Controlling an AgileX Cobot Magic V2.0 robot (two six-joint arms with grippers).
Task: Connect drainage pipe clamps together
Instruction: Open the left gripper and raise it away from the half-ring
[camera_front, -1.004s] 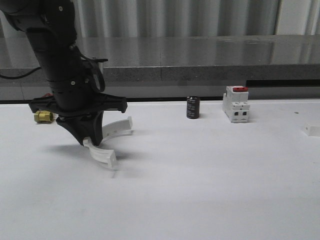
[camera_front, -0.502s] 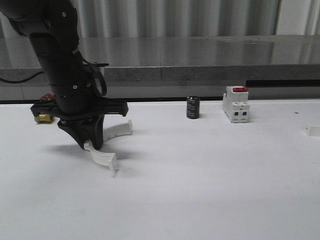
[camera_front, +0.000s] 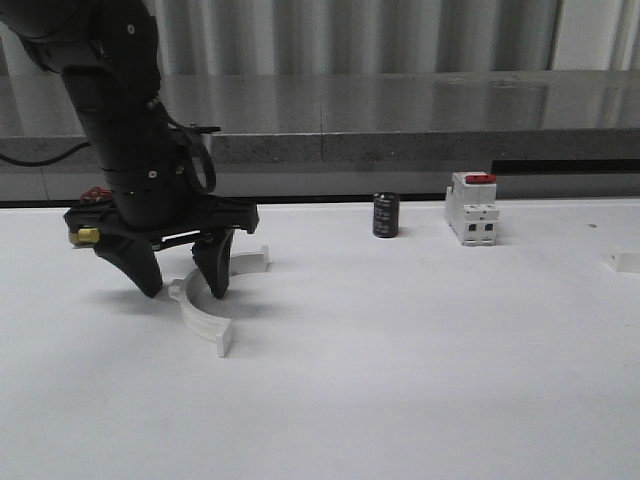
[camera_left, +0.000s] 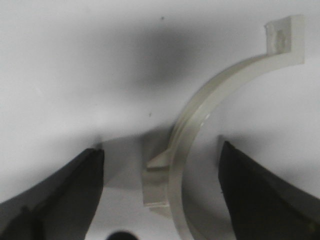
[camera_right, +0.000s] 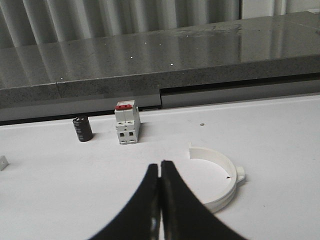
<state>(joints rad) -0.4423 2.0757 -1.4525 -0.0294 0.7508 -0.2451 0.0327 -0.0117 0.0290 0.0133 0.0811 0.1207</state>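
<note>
The left gripper (camera_front: 182, 282) hangs low over the white table (camera_front: 420, 380) with its black fingers spread apart, and nothing is clamped between them. Between those fingers lies the near drainage pipe clamp (camera_front: 200, 315), a white half-ring band; in the left wrist view the same clamp (camera_left: 200, 135) curves up between the two dark fingers (camera_left: 60, 195), closer to one than the other, with its side lug pointing toward the farther finger and a flat square tab at its far end. Just beyond the gripper, partly hidden by it, sits one end of the same clamp.

To do this step well, I judge the two fingers should close squarely across the band near the lug (where the plastic is thickest), so the thin arc does not twist or skate on the smooth tabletop. The ends then need to meet tab to tab.

The plastic looks slightly glossy and faintly translucent, ribbed along its edge. Farther off to the gripper's right stand a small black cylinder (camera_front: 386, 215), matte and squat, then a white boxy switch (camera_front: 473, 207) with a red top.

The right gripper (camera_right: 160, 200) has its fingers pressed together on nothing, a clamp (camera_right: 217, 180) lying just beyond them.
</note>
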